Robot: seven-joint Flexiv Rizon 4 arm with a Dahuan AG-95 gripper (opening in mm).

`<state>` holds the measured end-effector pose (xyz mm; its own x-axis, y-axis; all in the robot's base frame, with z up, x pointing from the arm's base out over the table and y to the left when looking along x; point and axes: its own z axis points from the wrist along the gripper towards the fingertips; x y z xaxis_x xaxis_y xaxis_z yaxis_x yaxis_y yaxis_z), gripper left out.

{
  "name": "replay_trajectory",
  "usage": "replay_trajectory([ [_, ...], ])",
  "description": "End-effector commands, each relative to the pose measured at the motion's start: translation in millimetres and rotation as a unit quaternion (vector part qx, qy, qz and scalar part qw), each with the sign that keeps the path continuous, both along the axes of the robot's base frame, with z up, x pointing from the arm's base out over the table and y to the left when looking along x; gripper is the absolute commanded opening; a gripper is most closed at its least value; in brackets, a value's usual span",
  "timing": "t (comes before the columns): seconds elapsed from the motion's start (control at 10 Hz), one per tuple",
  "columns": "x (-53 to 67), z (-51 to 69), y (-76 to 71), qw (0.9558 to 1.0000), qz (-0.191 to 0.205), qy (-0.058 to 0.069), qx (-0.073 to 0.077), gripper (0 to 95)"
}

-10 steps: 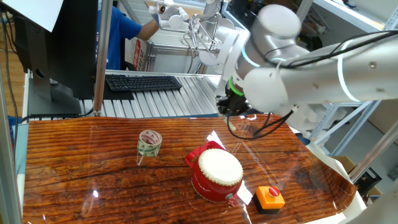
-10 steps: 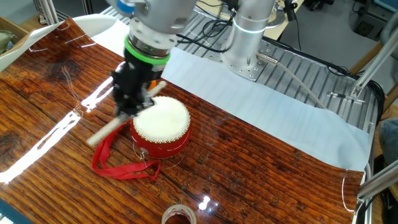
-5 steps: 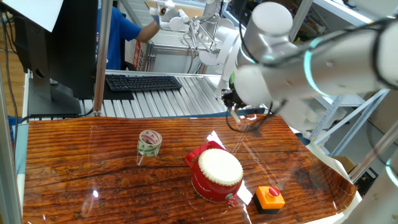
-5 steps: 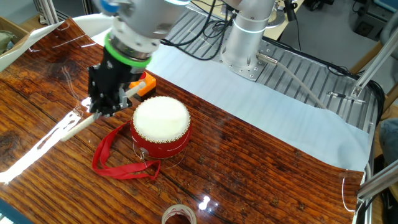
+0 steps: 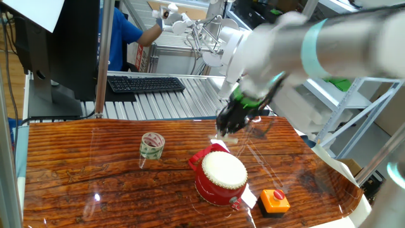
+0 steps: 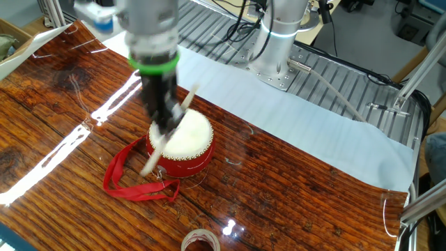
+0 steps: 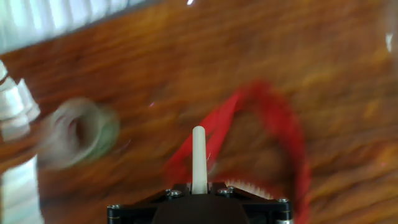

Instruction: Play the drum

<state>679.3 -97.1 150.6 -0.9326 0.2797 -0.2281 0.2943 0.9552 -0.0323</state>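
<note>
tape roll (image 5: 152,145): left of centre on the wooden table (image 5: 76,171), upright, apart from the rest. drum (image 5: 221,177): red, cream skin up, lower centre of the frame; red ribbon (image 6: 129,178) trails from it on the table. gripper (image 6: 164,120): blurred, just over the drum's left edge in the other fixed view, fingers closed on a pale stick (image 7: 198,158). button box (image 5: 274,201): orange, lower right, just beside the drum.
</note>
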Motion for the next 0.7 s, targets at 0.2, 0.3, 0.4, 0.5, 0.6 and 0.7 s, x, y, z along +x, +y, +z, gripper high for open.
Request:
replay_trajectory([
  [0.2,-24.8,40.8,21.3,0.9925,0.043,0.098,0.059,0.0],
  [0.3,-27.1,46.8,24.8,0.9921,0.039,0.102,0.062,0.0],
  [0.4,-27.9,51.1,29.8,0.9923,0.037,0.102,0.059,0.0],
  [0.5,-29.7,56.1,31.5,0.9920,0.038,0.105,0.059,0.0],
  [0.6,-32.8,62.2,33.9,0.9918,0.037,0.106,0.061,0.0],
  [0.7,-34.0,65.2,33.0,0.9918,0.039,0.106,0.059,0.0],
])
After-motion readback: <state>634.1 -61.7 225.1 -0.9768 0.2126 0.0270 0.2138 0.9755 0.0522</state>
